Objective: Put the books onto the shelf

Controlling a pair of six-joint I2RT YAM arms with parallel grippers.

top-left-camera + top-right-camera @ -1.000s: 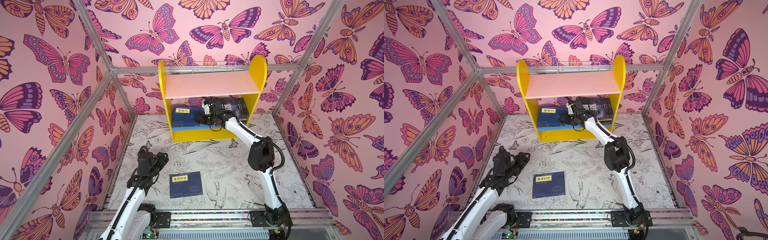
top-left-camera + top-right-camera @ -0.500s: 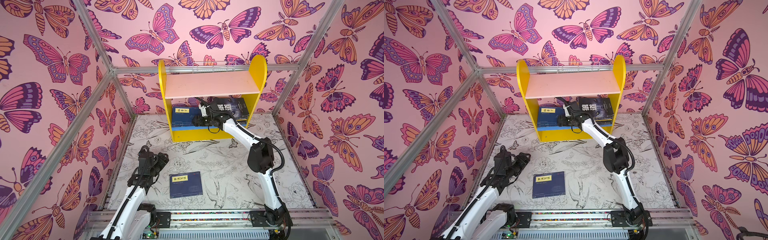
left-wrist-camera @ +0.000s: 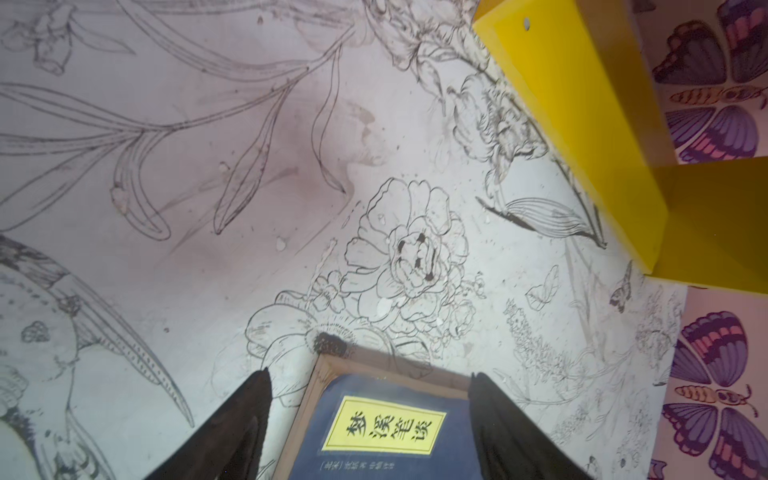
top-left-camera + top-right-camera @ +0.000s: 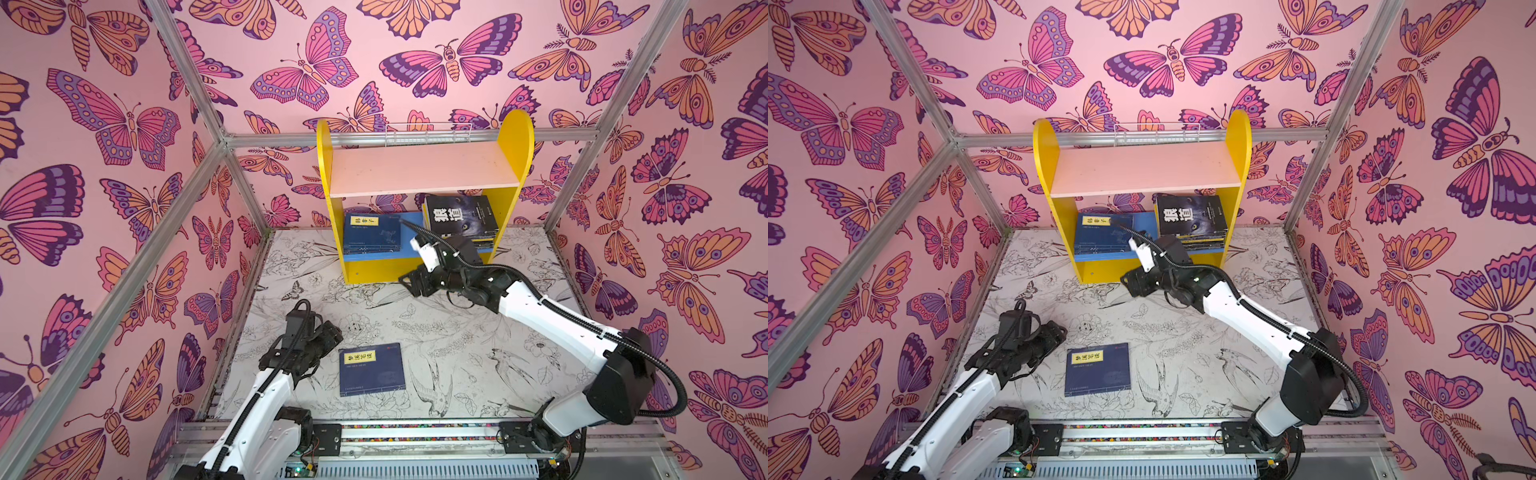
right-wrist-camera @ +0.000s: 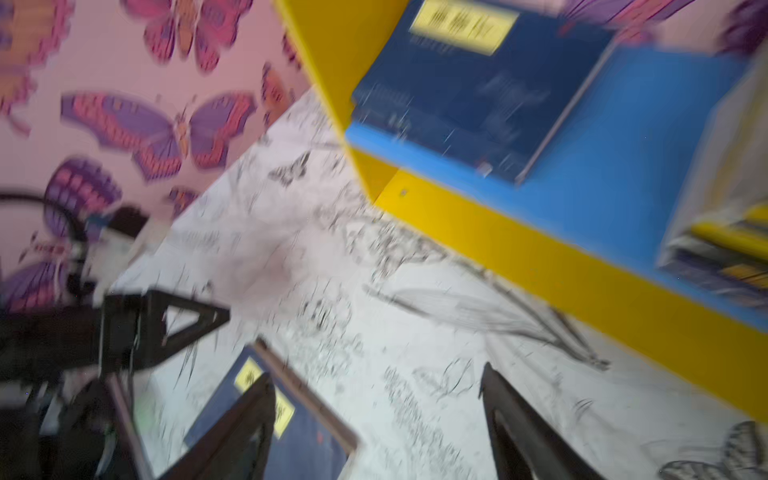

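left tool (image 3: 370,375) spread, empty, just beside navy book (image 4: 372,370) | right tool (image 5: 376,374) spread, empty

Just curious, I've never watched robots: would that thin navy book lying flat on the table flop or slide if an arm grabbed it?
The navy book looks thin and soft-covered, so held by one edge it would probably sag. It lies flat on the table with no raised edge, so a nudge likely slides it rather than tips it.
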